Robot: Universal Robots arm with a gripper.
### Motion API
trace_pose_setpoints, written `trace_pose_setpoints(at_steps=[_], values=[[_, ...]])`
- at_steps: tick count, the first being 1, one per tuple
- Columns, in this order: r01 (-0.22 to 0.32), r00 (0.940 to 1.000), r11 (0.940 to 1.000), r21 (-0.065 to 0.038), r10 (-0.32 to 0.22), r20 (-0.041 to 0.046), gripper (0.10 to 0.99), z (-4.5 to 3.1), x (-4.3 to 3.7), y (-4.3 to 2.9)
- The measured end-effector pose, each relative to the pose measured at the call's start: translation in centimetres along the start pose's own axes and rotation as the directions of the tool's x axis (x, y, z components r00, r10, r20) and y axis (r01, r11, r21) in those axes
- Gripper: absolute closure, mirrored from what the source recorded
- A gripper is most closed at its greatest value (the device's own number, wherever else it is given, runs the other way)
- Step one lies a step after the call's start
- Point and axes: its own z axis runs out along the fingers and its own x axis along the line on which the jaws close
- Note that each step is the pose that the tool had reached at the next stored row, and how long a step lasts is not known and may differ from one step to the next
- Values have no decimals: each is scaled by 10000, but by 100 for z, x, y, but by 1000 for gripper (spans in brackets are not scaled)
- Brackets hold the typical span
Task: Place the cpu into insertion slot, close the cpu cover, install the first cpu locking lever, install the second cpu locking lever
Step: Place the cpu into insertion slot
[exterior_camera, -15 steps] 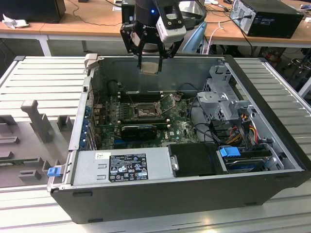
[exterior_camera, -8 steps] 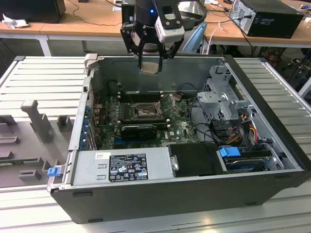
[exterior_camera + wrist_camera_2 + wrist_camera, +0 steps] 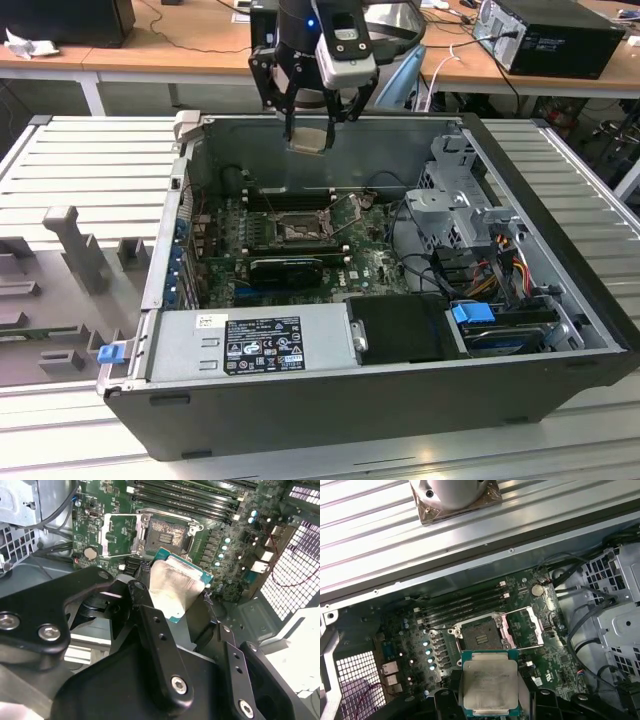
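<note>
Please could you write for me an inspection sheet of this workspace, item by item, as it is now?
Surface: ribbed metal table carrying an open computer case.
Job's things: chip held above the green board; socket empty; cover stands open beside it.
Clutter: grey holders on the table, at the exterior view's left.
Grippers: tool shut on the chip, above the case.
Cables: coloured cables beside the drive cage.
Surroundings: desks behind, with another computer.
</note>
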Motion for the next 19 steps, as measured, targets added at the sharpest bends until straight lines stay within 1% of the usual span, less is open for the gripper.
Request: trace_pose_setpoints(at_steps=[9, 12, 19], values=[[-651, 9979, 9979, -14, 652, 58, 557, 0, 0, 0], [-952, 9954, 9955, -22, 952, 85, 557, 0, 0, 0], [-1427, 9897, 9898, -37, 1428, 126, 557, 0, 0, 0]])
